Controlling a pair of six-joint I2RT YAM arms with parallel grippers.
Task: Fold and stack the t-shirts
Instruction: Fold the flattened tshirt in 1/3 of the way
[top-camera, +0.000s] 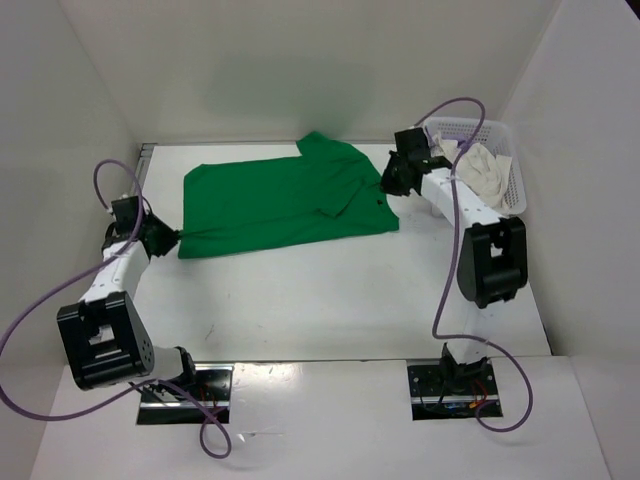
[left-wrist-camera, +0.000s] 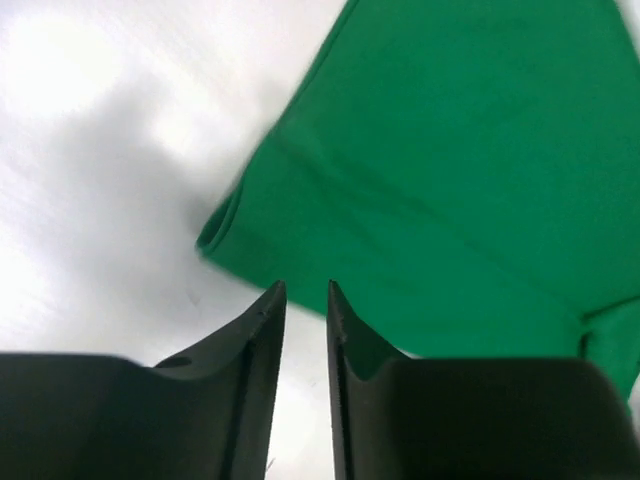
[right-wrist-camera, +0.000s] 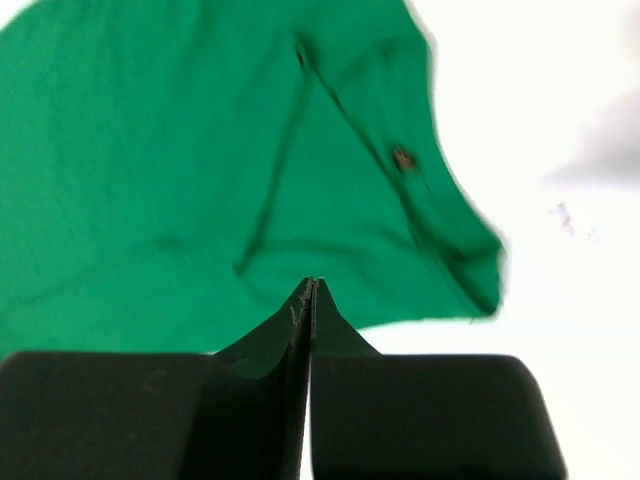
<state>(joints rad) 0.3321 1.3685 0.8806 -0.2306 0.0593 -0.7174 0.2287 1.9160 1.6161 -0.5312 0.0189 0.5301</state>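
The green t-shirt (top-camera: 280, 205) lies flat on the worktop (top-camera: 330, 300), with its long axis going left to right between the two arms. The left hand (left-wrist-camera: 307, 292) is just beside the shirt's near left corner, its fingers a little apart and with no cloth between them. The right hand (right-wrist-camera: 311, 285) is closed at the right end; whether it pinches cloth, I cannot tell. Each arm is nearer to one end.
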